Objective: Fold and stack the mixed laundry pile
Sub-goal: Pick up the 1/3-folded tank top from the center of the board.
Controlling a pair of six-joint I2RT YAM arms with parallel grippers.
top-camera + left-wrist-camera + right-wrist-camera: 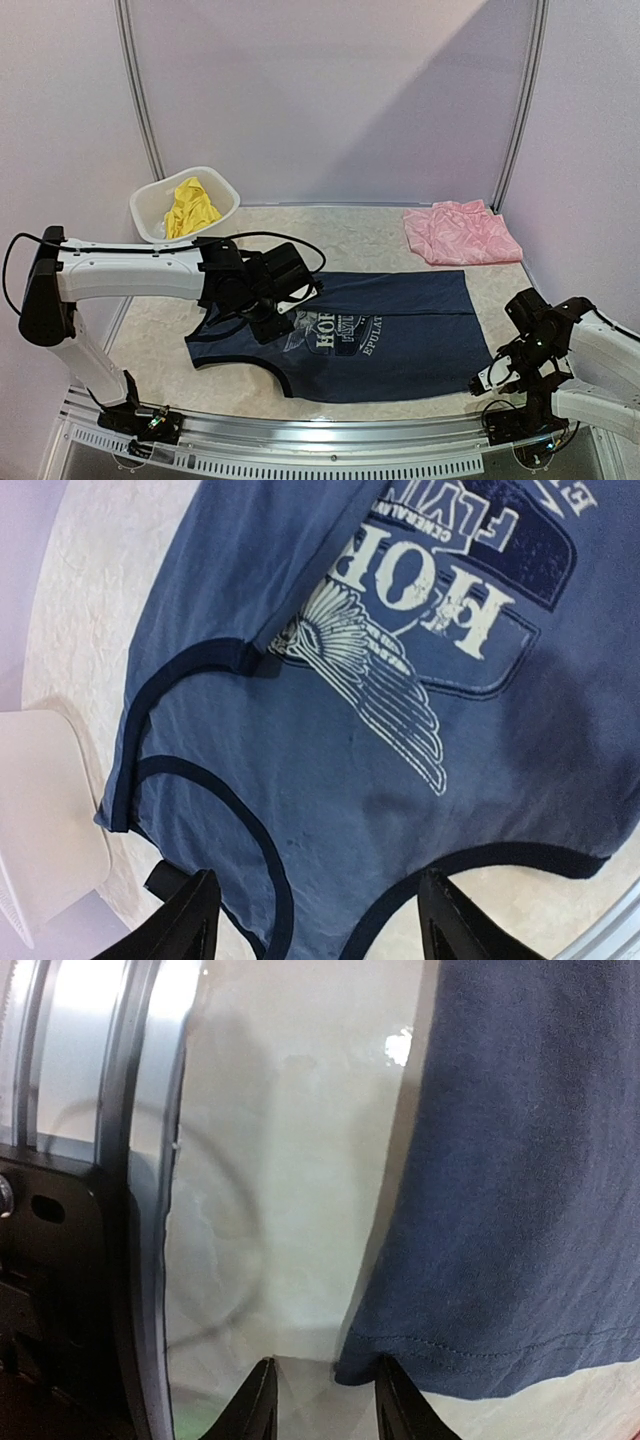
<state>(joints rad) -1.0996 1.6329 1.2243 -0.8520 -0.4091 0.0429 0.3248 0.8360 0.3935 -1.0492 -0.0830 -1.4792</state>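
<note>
navy top (420, 320), wing print (375, 680), lettering "HOR", "FLYIN"

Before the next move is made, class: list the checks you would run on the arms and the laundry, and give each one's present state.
1. Navy top partly folded on the table, far side over the print: ok.
2. Left gripper open above the top's shoulder end: ok.
3. Right gripper lined up on the hem corner: ok; jaws apart, no grip yet.
4. Pink piece lying apart from the top: ok.
5. Yellow piece folded: not ok, bunched in the white tub.
</note>
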